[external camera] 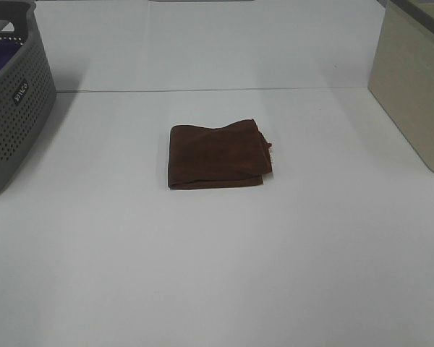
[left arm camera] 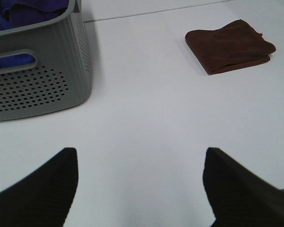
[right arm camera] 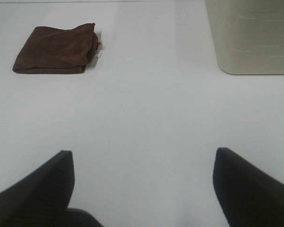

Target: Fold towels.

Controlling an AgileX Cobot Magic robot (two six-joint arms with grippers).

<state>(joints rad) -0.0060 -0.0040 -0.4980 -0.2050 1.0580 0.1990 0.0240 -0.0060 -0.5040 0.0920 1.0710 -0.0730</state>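
Observation:
The dark reddish-brown towel (external camera: 217, 156) lies folded into a small rectangle in the middle of the white table. It also shows in the left wrist view (left arm camera: 229, 46) and in the right wrist view (right arm camera: 54, 49), where its small white label (right arm camera: 99, 54) sticks out at one edge. My left gripper (left arm camera: 139, 187) is open and empty, well away from the towel. My right gripper (right arm camera: 142, 187) is open and empty too, also far from it. Neither gripper shows in the high view.
A grey perforated basket (external camera: 11, 108) stands at the table's left; it holds purple cloth (left arm camera: 19, 12). A beige bin (external camera: 416, 79) stands at the right, also seen in the right wrist view (right arm camera: 251, 35).

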